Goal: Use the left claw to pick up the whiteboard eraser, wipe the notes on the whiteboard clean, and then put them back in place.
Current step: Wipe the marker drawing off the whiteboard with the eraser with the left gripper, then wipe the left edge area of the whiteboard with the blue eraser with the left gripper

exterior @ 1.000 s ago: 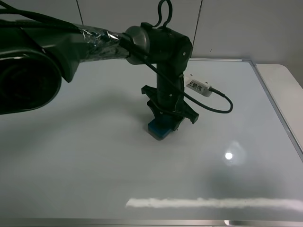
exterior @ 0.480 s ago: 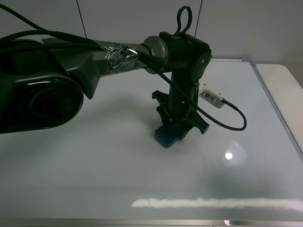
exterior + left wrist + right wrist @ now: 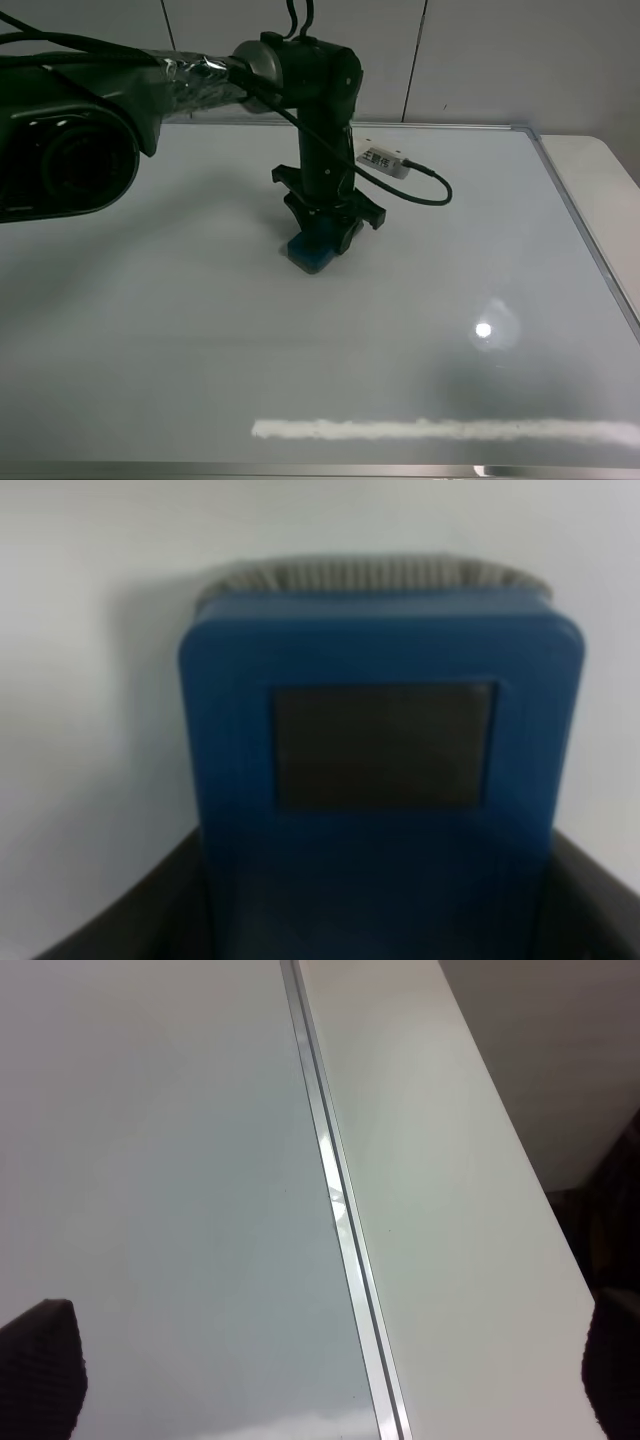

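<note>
The white box (image 3: 383, 159) cabled to the left arm is showing a label in dark characters too small to read. The left pincer (image 3: 318, 238) is clamping the whiteboard eraser (image 3: 306, 254), a blue round-cornered block with a dark rectangular recess and a grey ribbed pad. The block is sitting on the glossy whiteboard (image 3: 450, 380) near its middle, well away from the right edge of the tabletop (image 3: 600, 170). The right pincer (image 3: 330, 1380) is gaping wide over the board's silver frame (image 3: 345, 1250).

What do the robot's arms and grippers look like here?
The left arm is thick, dark and glossy, with silvery tape wrapped before a grey joint. Its gripper is black, with two fingers. A white box with dark print has a black cable. In the right wrist view, only dark textured fingertips show.
</note>
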Robot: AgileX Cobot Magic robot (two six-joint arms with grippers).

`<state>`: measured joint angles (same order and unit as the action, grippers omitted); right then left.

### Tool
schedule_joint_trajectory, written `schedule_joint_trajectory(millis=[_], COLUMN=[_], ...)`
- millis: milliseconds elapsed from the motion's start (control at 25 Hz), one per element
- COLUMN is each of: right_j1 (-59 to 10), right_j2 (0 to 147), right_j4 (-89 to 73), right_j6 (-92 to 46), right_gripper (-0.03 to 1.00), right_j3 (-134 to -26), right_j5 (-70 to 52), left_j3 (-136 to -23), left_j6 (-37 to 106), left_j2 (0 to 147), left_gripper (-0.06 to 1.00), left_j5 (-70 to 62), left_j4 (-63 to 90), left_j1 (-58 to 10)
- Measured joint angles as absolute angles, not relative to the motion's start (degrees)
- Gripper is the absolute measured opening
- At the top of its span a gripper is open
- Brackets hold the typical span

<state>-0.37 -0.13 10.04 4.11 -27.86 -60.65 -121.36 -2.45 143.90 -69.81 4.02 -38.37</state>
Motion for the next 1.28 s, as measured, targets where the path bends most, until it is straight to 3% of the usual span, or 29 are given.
schedule_joint_trajectory(millis=[280, 680, 1280], right_j1=[-0.37, -0.37, -0.37], right_j2=[-0.13, -0.13, -0.13], right_j4=[10.04, 10.04, 10.04], right_j6=[4.11, 4.11, 4.11], right_gripper=[0.99, 0.99, 0.99], right_j3=[-27.86, -27.86, -27.86], right_j5=[-60.65, -60.65, -60.65], left_j3=[-121.38, -120.6, -115.72], left_j6=[-2.45, -2.43, -3.94], left_j2=[143.56, 140.92, 124.09], left_gripper=[0.55, 0.55, 0.55], left_j5=[-69.06, -69.27, -69.34], left_j4=[2.72, -2.36, -3.4], left_j1=[-32.29, -32.22, -30.78])
